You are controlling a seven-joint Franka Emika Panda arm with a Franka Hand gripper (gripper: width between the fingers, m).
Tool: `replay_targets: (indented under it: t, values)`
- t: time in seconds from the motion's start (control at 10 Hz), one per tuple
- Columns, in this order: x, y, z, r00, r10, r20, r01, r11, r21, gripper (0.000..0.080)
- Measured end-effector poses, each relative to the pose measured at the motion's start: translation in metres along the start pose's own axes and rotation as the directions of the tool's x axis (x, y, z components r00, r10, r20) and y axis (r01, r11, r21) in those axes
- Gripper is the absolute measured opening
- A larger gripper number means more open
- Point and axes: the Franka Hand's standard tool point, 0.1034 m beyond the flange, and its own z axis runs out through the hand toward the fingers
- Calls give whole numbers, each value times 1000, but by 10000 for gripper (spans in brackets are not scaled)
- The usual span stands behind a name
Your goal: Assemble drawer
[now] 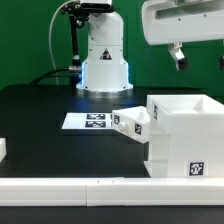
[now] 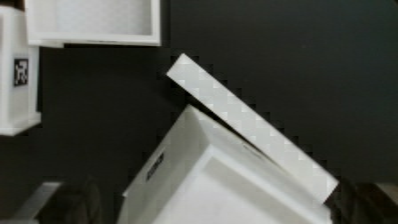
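The large white cube housing [image 1: 185, 135] stands open-topped at the exterior view's right, with a square tag low on its front. A small white box tray [image 1: 132, 122] with a tag lies against its left side. My gripper [image 1: 178, 53] hangs high above the housing, open and empty. In the wrist view the housing [image 2: 231, 165] fills the lower middle, and my gripper [image 2: 217, 208] shows only as dark fingers [image 2: 71, 205] far apart on either side of it. A white open tray [image 2: 89, 22] and a tagged white piece [image 2: 18, 80] lie beyond the housing.
The marker board [image 1: 90, 121] lies flat in front of the robot base [image 1: 103, 62]. A long white rail [image 1: 100, 187] runs along the table's front edge. A small white piece [image 1: 2, 150] sits at the exterior view's left edge.
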Motion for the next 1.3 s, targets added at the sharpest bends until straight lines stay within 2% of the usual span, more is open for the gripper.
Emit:
replay_targets:
  t: [0.1,0.2,0.3,0.4,0.5,0.7,0.9,1.0,1.2,1.3]
  values:
    - [-12,1,8,997,-76,-24,77,997,8,649]
    - [-32,13,22,988,-150,-37,150,989,3,649]
    - [-43,24,36,976,-209,-56,209,978,0,649]
    - [-57,29,50,967,-247,-68,247,969,-13,649]
    - [-69,24,54,944,-323,-70,321,946,-38,649]
    - [-65,26,53,887,-456,-66,454,890,-46,649]
    - [-68,26,55,809,-583,-72,581,812,-55,649]
    - [-82,32,64,761,-644,-82,641,765,-62,649]
    - [-109,48,91,679,-726,-112,723,687,-70,649]
    - [-120,49,101,611,-786,-96,782,618,-80,649]
